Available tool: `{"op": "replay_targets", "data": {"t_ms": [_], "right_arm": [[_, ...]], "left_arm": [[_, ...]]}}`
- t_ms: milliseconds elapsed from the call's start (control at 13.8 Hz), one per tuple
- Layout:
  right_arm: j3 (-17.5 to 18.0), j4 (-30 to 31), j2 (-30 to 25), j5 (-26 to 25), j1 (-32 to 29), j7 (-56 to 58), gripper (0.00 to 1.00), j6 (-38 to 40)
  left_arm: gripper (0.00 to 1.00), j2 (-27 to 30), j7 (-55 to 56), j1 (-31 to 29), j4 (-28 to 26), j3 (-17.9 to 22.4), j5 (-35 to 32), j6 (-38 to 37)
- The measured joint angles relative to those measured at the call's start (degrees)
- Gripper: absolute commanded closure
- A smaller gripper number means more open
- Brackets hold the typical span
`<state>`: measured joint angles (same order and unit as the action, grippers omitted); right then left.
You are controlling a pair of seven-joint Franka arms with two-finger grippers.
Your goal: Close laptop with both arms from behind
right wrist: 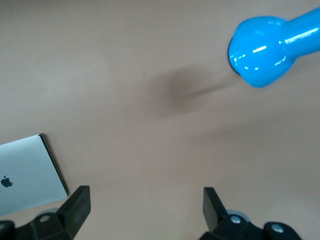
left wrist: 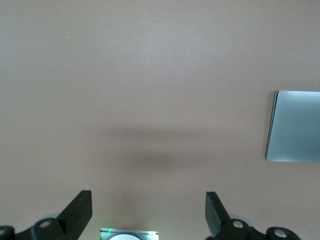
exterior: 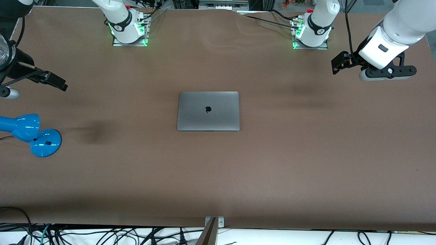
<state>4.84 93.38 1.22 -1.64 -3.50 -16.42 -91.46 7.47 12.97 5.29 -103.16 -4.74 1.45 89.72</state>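
Closed laptop (exterior: 208, 111) lies well apart from both open end effectors.

We see the laptop (exterior: 208, 111) lying flat on the brown desk (exterior: 218, 177), at the centre of the front view. It is slim, grey and metallic, with rounded corners and a dark apple logo on its lid. The lid is fully shut, facing up, so neither keyboard nor screen shows. Its edges run square to the desk's edges. In the left wrist view we catch one end of it at the frame's right edge; the right wrist view shows a corner at the lower left.
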Motion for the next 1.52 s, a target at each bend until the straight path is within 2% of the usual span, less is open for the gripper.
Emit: {"op": "replay_targets", "data": {"t_ms": [218, 363, 508, 798, 1088, 1523], "right_arm": [[0.01, 0.00, 0.00, 0.00, 0.02, 1.73, 0.00, -0.41], [0.03, 0.00, -0.01, 0.01, 0.03, 2.29, 0.00, -0.50], [0.08, -0.01, -0.03, 0.02, 0.04, 3.18, 0.00, -0.53], [0.12, 0.00, -0.03, 0.04, 0.05, 6.17, 0.00, -0.53], [0.24, 0.00, -0.03, 0.31, 0.09, 6.40, 0.00, -0.53], [0.43, -0.01, -0.14, 1.68, 0.21, 6.60, 0.00, -0.45]], "left_arm": [[0.00, 3.59, -4.93, 1.99, -4.28, 3.73, 0.00, 0.90], [0.00, 4.50, -8.32, 4.04, -4.29, 6.90, 0.00, 0.76], [0.00, 4.55, -8.46, 5.41, -4.00, 7.76, 0.00, 0.76], [0.00, 1.45, -6.91, 7.01, -1.60, 6.46, -1.86, 0.87], [0.00, -1.82, -3.68, 2.00, 0.78, -1.77, -2.04, 0.87], [0.00, -7.49, -2.17, 1.56, 10.21, -0.62, -2.09, -2.41]]}}
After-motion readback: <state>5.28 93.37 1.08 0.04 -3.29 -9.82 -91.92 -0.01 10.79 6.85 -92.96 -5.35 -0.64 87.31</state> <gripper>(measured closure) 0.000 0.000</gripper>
